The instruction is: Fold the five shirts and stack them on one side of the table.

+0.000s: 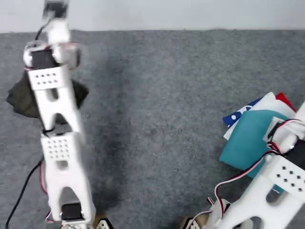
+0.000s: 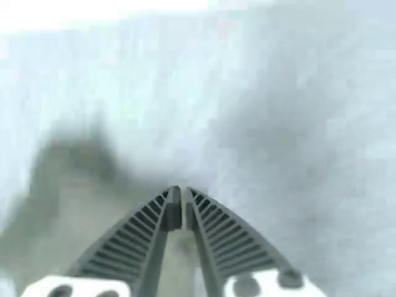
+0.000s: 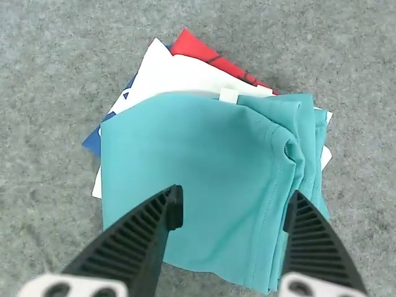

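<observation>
Dark shirt (image 1: 21,98) is bunched at the table's (image 1: 167,119) left edge, nearest the closed left gripper (image 2: 179,207). The right gripper (image 3: 234,204) is opened over the stack (image 3: 204,161).

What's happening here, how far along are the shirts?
Four folded shirts are stacked on the right arm's side of the table: a teal shirt on top of a white shirt, a blue shirt and a red shirt. The right gripper hangs open above the stack. A dark shirt lies crumpled beneath the left arm; the left gripper is shut.
</observation>
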Robot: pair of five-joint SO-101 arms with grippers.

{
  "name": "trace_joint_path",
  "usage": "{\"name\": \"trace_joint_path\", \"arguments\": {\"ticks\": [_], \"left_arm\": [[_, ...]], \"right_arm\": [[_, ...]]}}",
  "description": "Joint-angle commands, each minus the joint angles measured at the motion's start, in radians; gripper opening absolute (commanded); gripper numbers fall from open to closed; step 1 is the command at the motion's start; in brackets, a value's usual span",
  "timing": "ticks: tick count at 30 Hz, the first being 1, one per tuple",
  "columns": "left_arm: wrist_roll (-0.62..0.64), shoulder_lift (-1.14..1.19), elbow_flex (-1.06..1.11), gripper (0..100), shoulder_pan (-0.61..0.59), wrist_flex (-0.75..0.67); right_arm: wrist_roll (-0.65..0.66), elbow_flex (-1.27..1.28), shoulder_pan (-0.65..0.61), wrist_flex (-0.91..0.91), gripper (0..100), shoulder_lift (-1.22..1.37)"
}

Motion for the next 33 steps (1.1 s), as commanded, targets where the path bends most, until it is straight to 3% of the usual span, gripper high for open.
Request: {"name": "trace_joint_path", "arguments": {"ticks": [1,4,7,14,19,23,29,31,33], "left_arm": [[0.009,-0.315,-0.027,1,0.198,0.025],[0.008,-0.499,0.041,1,0.285,0.025],[0.006,-0.635,0.143,1,0.276,0.025],[0.006,-0.617,0.773,3,-0.187,-0.031],[0.006,-0.425,1.132,20,-0.35,-0.275],[0.012,-0.275,1.096,28,-0.388,-0.319],[0.072,0.014,0.966,29,-0.364,-0.387],[0.115,0.104,0.892,26,-0.341,-0.404],[0.121,0.16,0.783,17,-0.308,-0.361]], "right_arm": [[-0.008,-0.023,-0.004,0.019,26.6,-0.024],[-0.008,-0.014,-0.001,0.021,26.6,-0.025],[-0.008,-0.005,-0.001,0.019,26.6,-0.024],[-0.008,-0.005,-0.004,0.019,26.6,-0.018],[-0.008,-0.005,-0.007,0.019,26.6,-0.018],[-0.008,-0.003,-0.007,0.021,26.6,-0.025],[-0.008,0.002,-0.007,0.021,26.6,-0.025],[-0.008,0.014,-0.007,0.021,26.6,-0.025],[-0.008,0.028,-0.007,0.021,26.6,-0.025]]}}
